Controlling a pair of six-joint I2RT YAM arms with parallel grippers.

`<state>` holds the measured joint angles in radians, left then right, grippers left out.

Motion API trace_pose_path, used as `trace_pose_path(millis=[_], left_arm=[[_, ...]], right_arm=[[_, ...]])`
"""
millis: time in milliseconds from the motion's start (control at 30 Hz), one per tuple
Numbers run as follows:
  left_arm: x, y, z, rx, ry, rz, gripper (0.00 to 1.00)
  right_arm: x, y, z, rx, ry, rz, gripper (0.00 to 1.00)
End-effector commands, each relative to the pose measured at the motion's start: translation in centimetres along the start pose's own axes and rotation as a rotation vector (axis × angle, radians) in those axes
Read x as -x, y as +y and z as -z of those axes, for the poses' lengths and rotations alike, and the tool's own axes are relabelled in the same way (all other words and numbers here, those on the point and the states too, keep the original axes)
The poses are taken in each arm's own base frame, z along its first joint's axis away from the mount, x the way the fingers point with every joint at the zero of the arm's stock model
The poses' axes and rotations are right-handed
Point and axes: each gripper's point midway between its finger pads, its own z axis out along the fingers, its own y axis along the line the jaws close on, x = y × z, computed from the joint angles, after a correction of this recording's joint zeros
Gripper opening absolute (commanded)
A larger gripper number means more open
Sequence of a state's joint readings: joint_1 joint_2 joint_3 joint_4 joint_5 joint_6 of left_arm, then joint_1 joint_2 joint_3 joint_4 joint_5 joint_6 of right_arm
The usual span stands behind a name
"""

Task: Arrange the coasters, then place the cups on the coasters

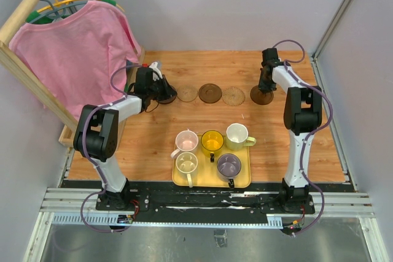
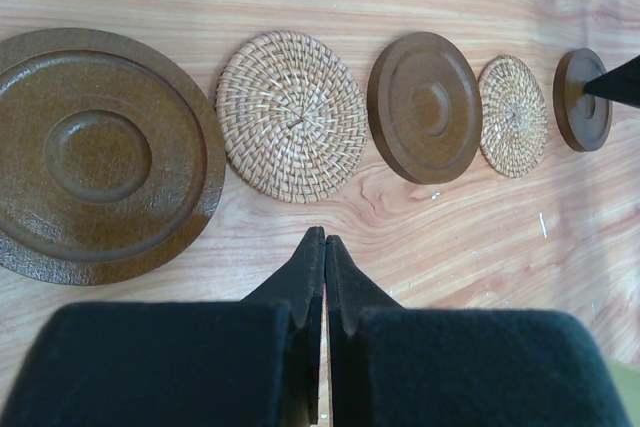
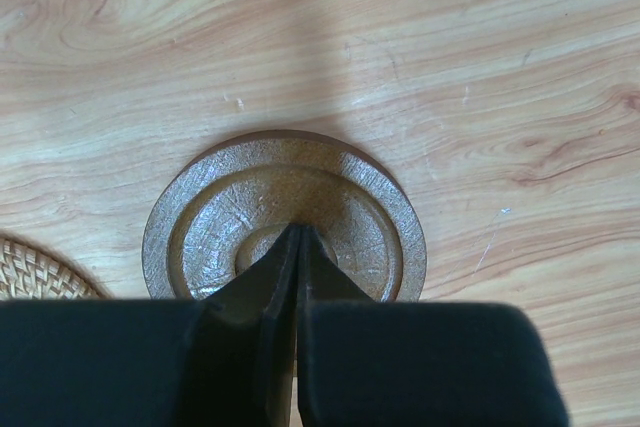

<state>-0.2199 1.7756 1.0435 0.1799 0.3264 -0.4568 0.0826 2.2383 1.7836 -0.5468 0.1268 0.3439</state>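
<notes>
My left claw (image 2: 324, 235) and right claw (image 3: 298, 230) sit pinched together, empty; the right one hides part of a brown coaster (image 3: 335, 192).

Your yellow tray (image 1: 207, 179) is sitting on the wood-grain table (image 1: 166, 128), close to the near edge and roughly centred. Well off to the tray's left and further back, you've got a pink shirt (image 1: 73, 47) on a yellow hanger (image 1: 70, 0), hung from a light wooden rack (image 1: 24, 10) that stands along that side of the table. Behind the tray, past the table's far edge, it's just plain grey wall (image 1: 215, 4). Right in front of the tray there's a black strip (image 1: 202, 196), then silver metal rails (image 1: 209, 210) running the full width.
</notes>
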Motion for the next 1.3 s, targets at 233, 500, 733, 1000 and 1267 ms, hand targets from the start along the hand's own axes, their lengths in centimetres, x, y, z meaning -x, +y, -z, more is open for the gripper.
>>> trace_pose_path(millis=[233, 500, 733, 1000, 1267], left_arm=[[1.5, -0.9, -0.3, -0.021, -0.036, -0.02, 0.01], [1.6, -0.7, -0.1, -0.002, -0.035, -0.018, 0.01], [1.5, -0.6, 0.1, 0.007, -0.037, -0.013, 0.01], [1.2, -0.4, 0.2, 0.01, -0.037, -0.007, 0.01], [1.2, -0.6, 0.3, 0.001, -0.038, -0.007, 0.01]], right_arm=[[-4.0, 1.6, -1.4, 0.04, 0.109, 0.058, 0.01], [-4.3, 3.3, -1.3, 0.074, 0.11, 0.09, 0.01], [-5.0, 4.0, -1.1, 0.094, 0.122, 0.101, 0.01], [-7.1, 5.5, -0.5, 0.112, 0.148, 0.128, 0.01], [-7.1, 5.3, -0.1, 0.098, 0.142, 0.135, 0.01]])
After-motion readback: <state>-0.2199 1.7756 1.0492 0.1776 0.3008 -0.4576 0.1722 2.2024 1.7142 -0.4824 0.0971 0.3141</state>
